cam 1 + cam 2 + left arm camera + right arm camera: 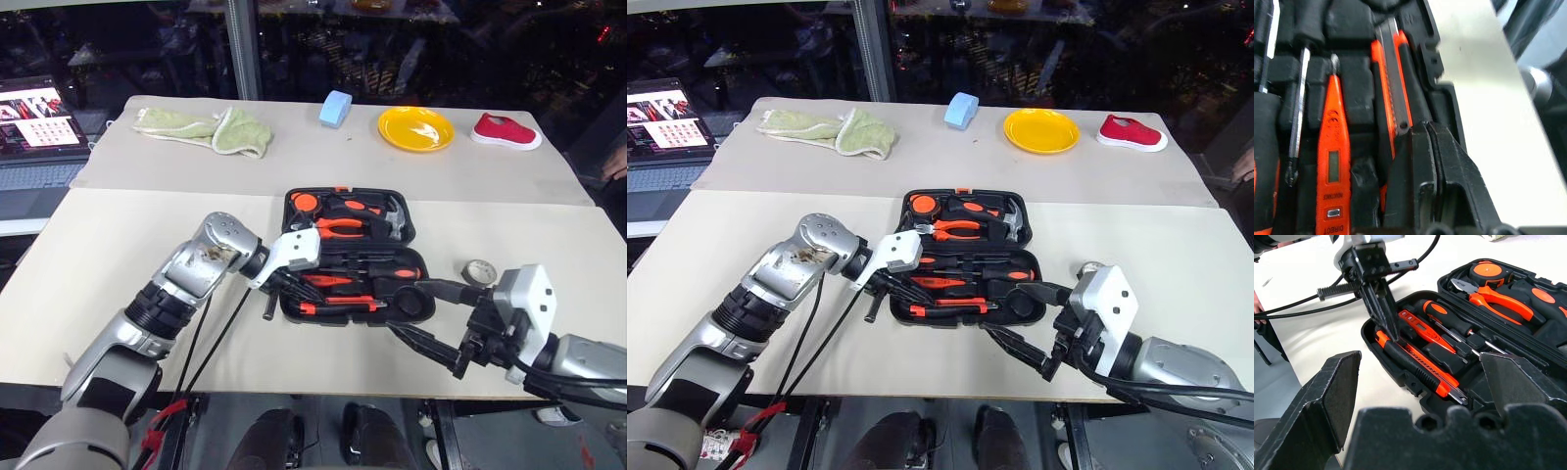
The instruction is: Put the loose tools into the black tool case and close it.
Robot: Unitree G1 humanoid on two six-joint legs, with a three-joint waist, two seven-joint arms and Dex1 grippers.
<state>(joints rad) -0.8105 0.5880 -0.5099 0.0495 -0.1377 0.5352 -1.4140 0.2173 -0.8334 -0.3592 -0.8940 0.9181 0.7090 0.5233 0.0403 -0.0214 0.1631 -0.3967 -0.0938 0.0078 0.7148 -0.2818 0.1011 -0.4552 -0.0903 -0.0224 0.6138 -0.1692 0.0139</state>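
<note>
Far left, a laptop sits off the table edge. At the back of the table from left: a green towel, a blue sponge-like block, a yellow plate, a red shoe.

Left gripper reaches in from the left, fingers pressed together with no gap, tips down on the near-left end of the utility knife. The wrist view shows the two black fingers shut side by side right over the knife's end; nothing clamped between them as far as I can tell.

Black tool case lies open mid-table, lid half away from the robot, tray half near. Lid half holds an orange tape measure, orange-handled pliers and the hammer. Tray half: utility knife in the nearest slot along the front wall, slim orange tester screwdriver in the next slot beside it, then the black-and-orange screwdrivers further in. A round recess at the tray's right end looks unfilled.

Small grey tape roll lies on the table just right of the case, outside it.

Right gripper hovers at the near-right corner of the case, fingers spread wide, holding nothing.
</note>
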